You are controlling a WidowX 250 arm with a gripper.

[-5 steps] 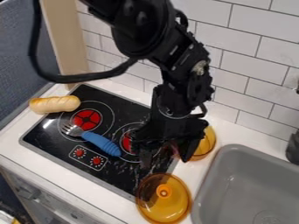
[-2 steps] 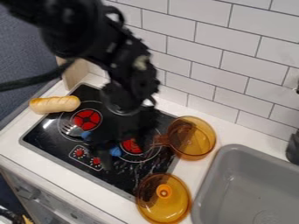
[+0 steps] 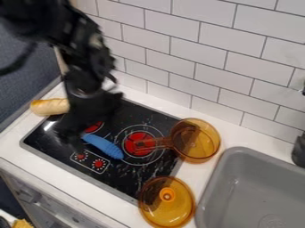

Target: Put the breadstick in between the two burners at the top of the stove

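Note:
My black gripper (image 3: 74, 129) hangs over the left part of the stove (image 3: 128, 171), just right of the breadstick and above the left burner. The pale tan breadstick (image 3: 49, 107) lies on the white counter at the stove's left edge, its right end hidden behind the gripper. Of the left burner (image 3: 93, 128), a bit of red shows beside the gripper. The right burner (image 3: 137, 143) is red with white rings, partly under the pan's handle. A blue-handled fork (image 3: 104, 146) lies between the burners toward the knobs, its tines hidden by the gripper.
An amber pan (image 3: 199, 140) stands at the stove's right edge, its handle reaching over the right burner. An amber lid (image 3: 166, 202) lies at the front right corner. The grey sink (image 3: 256, 191) is at the right, and a tiled wall (image 3: 232, 67) rises behind.
The arm and gripper have swung left from over the right burner to the left side of the stove. The pan and right burner are uncovered; the fork's tines and the breadstick's end are now covered.

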